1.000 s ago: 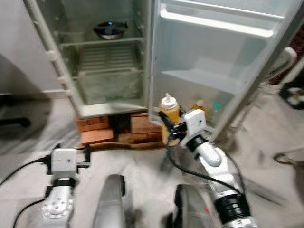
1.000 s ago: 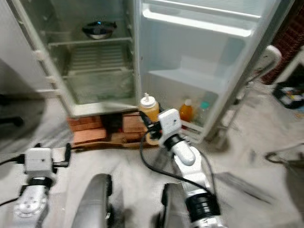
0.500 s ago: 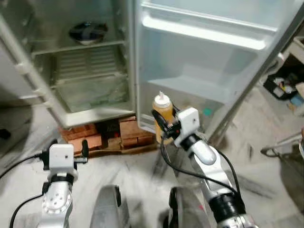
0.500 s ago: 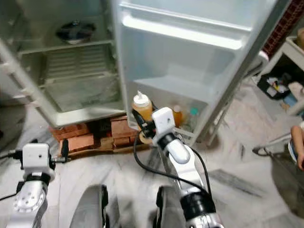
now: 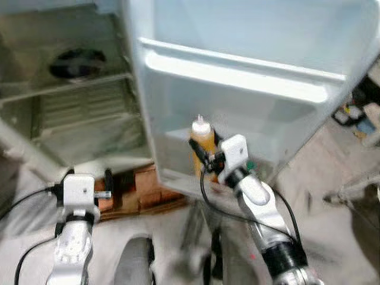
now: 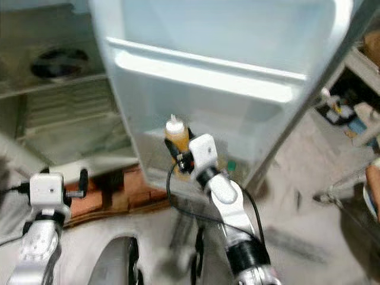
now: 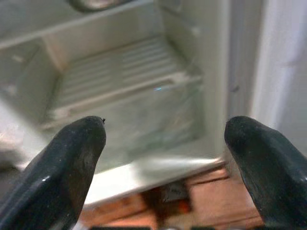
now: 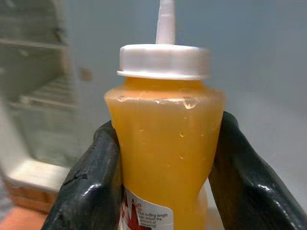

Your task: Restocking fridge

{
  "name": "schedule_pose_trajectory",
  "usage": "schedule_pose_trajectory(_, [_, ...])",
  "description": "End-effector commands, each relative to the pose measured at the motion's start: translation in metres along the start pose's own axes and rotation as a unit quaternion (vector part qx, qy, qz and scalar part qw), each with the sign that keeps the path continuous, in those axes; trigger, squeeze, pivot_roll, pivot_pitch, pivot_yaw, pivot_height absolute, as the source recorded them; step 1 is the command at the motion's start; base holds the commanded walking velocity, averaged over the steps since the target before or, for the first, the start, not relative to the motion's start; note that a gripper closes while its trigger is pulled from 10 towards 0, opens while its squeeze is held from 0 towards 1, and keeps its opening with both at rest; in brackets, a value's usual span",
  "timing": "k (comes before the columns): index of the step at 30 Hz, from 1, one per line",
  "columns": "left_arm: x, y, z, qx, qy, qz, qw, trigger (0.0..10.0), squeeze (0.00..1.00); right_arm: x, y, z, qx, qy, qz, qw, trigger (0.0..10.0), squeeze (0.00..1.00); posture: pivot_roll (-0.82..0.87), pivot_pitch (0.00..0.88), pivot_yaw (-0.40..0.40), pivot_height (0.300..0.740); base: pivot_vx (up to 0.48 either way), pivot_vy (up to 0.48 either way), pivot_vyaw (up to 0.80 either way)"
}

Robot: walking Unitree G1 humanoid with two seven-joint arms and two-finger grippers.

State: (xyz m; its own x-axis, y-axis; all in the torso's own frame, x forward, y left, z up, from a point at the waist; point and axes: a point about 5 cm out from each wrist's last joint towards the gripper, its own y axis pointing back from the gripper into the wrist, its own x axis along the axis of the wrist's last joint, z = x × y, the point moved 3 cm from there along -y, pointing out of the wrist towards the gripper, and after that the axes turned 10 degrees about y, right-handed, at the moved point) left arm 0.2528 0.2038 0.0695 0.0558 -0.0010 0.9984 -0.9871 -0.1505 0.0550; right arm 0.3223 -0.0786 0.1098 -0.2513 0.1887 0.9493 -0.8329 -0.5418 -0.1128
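A squeeze bottle (image 5: 202, 145) of orange sauce with a white nozzle cap stands upright in my right gripper (image 5: 209, 161), which is shut on it. In the right wrist view the black fingers (image 8: 91, 184) press both sides of the bottle (image 8: 165, 143). I hold it in front of the lower shelf of the open fridge door (image 5: 237, 77). My left gripper (image 5: 107, 183) is open, low at the left, and faces the fridge's inner shelves (image 7: 120, 76). Its fingertips (image 7: 76, 153) have nothing between them.
A dark bowl (image 5: 77, 62) sits on an upper shelf inside the fridge. The fridge stands on red bricks (image 5: 139, 196). A green-capped bottle (image 5: 250, 165) peeks out behind my right wrist. Cluttered shelving (image 6: 356, 101) and a person's arm (image 6: 374, 190) lie at the far right.
The camera has moved closer to the fridge door and the picture has shifted. My right gripper has carried the sauce bottle up to the door's lower shelf. The left arm has moved too.
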Motion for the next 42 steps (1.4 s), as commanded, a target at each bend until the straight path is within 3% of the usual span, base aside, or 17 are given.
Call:
schedule_pose_trajectory(1, [-0.006, 0.005, -0.001, -0.002, -0.008, -0.012, 1.0, 10.0, 0.0, 0.005, 0.001, 0.002, -0.001, 0.006, 0.013, 1.0, 10.0, 0.0, 0.02, 0.125, -0.014, 0.638, 0.0, 0.0, 0.0])
schedule_pose_trajectory(14, [-0.008, 0.004, -0.001, -0.001, -0.01, -0.017, 1.0, 10.0, 0.0, 0.005, 0.0, -0.001, 0.003, -0.02, 0.014, 1.0, 10.0, 0.0, 0.02, 0.13, -0.016, 0.638, 0.0, 0.0, 0.0])
schedule_pose_trajectory(24, [-0.008, 0.003, -0.001, 0.003, -0.016, -0.015, 1.0, 10.0, 0.0, 0.005, -0.001, -0.003, 0.01, -0.017, 0.015, 1.0, 10.0, 0.0, 0.02, 0.124, -0.014, 0.578, 0.0, 0.0, 0.0])
schedule_pose_trajectory(26, [-0.006, 0.002, -0.011, 0.042, -0.051, -0.008, 0.998, 10.0, 0.0, 0.005, -0.002, -0.003, 0.01, -0.017, 0.015, 1.0, 10.0, 0.0, 0.02, 0.123, -0.013, 0.568, 0.0, 0.0, 0.0])
schedule_pose_trajectory(31, [-0.004, -0.001, -0.021, 0.077, -0.062, -0.006, 0.995, 10.0, 0.0, 0.005, -0.002, -0.001, 0.004, -0.021, 0.015, 1.0, 10.0, 0.0, 0.02, 0.135, -0.018, 0.563, 0.0, 0.0, 0.0])
schedule_pose_trajectory(38, [-0.003, 0.001, -0.018, 0.066, -0.073, -0.003, 0.995, 10.0, 0.0, 0.003, -0.004, -0.004, 0.01, -0.018, 0.013, 1.0, 10.0, 0.0, 0.04, 0.129, -0.017, 0.563, 0.0, 0.0, 0.0])
schedule_pose_trajectory(39, [0.002, 0.002, -0.014, 0.064, -0.096, 0.006, 0.993, 10.0, 0.0, 0.002, -0.011, -0.011, 0.028, -0.019, 0.011, 0.999, 10.0, 0.0, 0.06, 0.143, -0.015, 0.563, 0.0, 0.0, 0.0])
schedule_pose_trajectory(42, [0.004, 0.006, -0.015, 0.075, -0.105, 0.01, 0.992, 10.0, 0.0, 0.002, -0.016, -0.017, 0.042, -0.02, 0.009, 0.999, 10.0, 0.0, 0.06, 0.149, -0.012, 0.563, 0.0, 0.0, 0.0])
